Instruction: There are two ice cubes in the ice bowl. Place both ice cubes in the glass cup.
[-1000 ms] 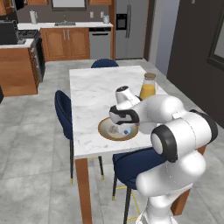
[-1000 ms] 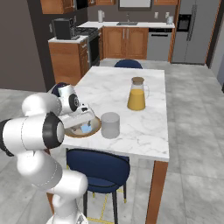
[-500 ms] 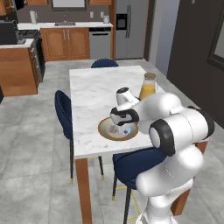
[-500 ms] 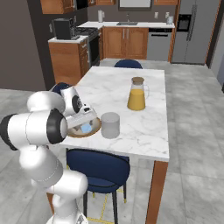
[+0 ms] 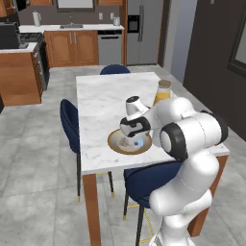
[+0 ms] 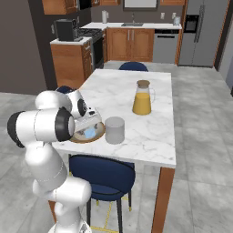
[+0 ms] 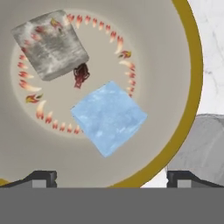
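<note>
White marble carries the whole job in the left base view: the bowl (image 5: 115, 142) sits near the table's (image 5: 96, 101) front edge, within the arm's easy reach, and the gripper (image 5: 133, 139) hangs low over it, probably lining up for a first pick. A blue cube (image 5: 139, 142) glints just under the hand.

From the right base view, the cup (image 6: 114, 130) stands just beside the bowl (image 6: 98, 136), so the carry should be short. The juice bottle (image 6: 142, 97) is farther back, out of the way.

Looking down from the hand, the jaws are spread wide and grasp nothing. Both cubes lie in the bowl (image 7: 190, 65), close but apart: the blue cube (image 7: 109, 117) clear-edged and tilted, the grey cube (image 7: 50, 45) duller and streaked. The cup (image 7: 197, 144) is at the rim.
</note>
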{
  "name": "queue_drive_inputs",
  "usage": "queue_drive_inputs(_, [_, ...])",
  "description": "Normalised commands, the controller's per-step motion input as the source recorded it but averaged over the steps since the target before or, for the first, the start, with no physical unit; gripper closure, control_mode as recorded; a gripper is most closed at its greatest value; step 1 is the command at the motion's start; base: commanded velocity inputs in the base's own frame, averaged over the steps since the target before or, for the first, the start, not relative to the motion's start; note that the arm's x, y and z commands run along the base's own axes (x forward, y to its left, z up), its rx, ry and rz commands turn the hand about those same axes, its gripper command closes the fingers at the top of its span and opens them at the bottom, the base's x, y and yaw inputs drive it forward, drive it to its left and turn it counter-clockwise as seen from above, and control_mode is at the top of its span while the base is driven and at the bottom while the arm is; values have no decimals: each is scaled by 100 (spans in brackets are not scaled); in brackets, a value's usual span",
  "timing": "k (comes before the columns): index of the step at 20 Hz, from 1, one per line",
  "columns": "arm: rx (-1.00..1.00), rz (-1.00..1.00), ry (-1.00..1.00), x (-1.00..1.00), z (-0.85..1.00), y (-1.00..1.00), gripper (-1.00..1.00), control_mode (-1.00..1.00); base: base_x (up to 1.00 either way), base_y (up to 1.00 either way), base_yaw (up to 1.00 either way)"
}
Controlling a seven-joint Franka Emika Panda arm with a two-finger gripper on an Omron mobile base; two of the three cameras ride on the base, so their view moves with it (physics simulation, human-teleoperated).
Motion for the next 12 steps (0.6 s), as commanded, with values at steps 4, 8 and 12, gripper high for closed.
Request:
queue_drive_inputs(4, [0,6,0,0,-12,8,-100,-100,0,0,0])
queue_drive_inputs(8, [0,6,0,1,-17,4,-100,-100,0,0,0])
queue_drive_inputs(12, [0,5,0,12,-17,0,-100,-100,0,0,0])
